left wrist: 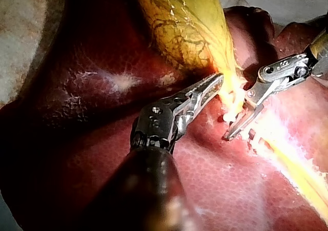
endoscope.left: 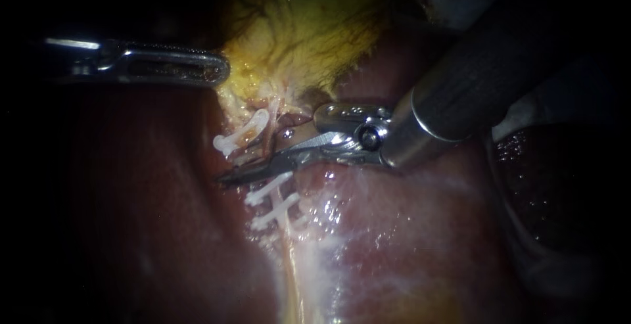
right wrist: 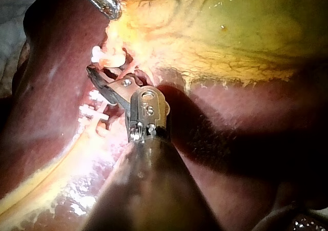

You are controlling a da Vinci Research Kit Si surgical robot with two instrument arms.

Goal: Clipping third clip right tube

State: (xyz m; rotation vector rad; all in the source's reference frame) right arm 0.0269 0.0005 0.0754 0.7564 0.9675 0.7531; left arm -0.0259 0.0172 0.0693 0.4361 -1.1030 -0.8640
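At the clipped stretch of the pale thin tube (endoscope.left: 287, 245), my right instrument (endoscope.left: 250, 166) has its slim metal jaws parted by a narrow gap, with nothing clearly gripped. The tube crosses right at the jaws; can't tell if both touch it. Jaws point to the endoscope view's left and slightly down. The wrist is bent and the thick dark shaft comes in from the upper right.

White plastic clips: three. One curved clip (endoscope.left: 242, 133) sits just above the jaws, toward the gallbladder end. A straight clip (endoscope.left: 269, 189) and a second straight clip (endoscope.left: 276, 213) sit just below the jaws, close together, across the tube. Can't tell which tube is the right one.

My left instrument (endoscope.left: 220, 69) comes in level from the left, slotted tip at the edge of the yellow veined gallbladder (endoscope.left: 302, 28); can't tell whether it grips. Dark red liver (endoscope.left: 407, 232) lies under all of it.
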